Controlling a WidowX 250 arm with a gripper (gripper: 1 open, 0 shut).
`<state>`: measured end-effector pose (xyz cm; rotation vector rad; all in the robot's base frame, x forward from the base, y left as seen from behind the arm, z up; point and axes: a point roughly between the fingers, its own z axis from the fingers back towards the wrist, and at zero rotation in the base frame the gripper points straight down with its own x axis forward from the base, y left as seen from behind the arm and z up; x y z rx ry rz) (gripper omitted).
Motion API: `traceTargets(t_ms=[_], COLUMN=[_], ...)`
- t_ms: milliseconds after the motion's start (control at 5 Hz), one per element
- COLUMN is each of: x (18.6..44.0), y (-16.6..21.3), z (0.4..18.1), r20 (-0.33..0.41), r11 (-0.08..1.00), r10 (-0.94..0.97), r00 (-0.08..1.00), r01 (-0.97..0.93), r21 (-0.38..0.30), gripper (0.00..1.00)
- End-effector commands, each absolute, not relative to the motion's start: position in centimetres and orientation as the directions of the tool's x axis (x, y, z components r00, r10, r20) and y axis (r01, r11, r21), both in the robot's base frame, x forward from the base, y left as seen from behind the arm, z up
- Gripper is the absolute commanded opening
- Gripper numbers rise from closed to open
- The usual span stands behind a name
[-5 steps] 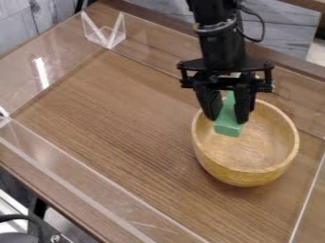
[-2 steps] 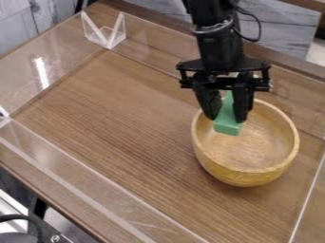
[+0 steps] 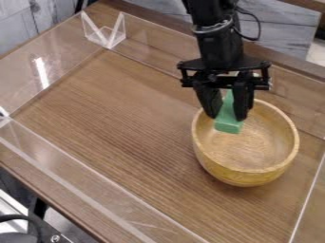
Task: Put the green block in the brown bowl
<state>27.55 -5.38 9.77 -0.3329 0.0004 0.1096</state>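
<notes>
While the gripper points steeply down over the bowl, its black fingers pinch the block between them. Block hangs upright, lower end inside the bowl's rim, above the floor at the left side. Bowl rests on the wooden table.

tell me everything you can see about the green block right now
The green block is plain matte green with flat faces and square edges. Only part of it shows, because the gripper is shut on its upper end and hides that end. It hangs nearly upright, slightly tilted, with its lower end down inside the brown bowl, near the back rim. Whether that end touches the bowl's wood cannot be told. Nothing but the gripper visibly touches it.
</notes>
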Motion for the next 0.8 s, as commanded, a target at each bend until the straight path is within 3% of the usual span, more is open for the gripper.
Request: traceTargets(t_ms=[0, 600], x=[28.80, 29.19], y=[-5.15, -5.09], z=[11.12, 10.69], r20=[0.050, 0.054], r11=[0.938, 0.935], r10=[0.101, 0.093], r00=[0.994, 0.994], r01=[-0.079, -0.069], r21=[-0.338, -0.347], gripper=[0.00, 0.00])
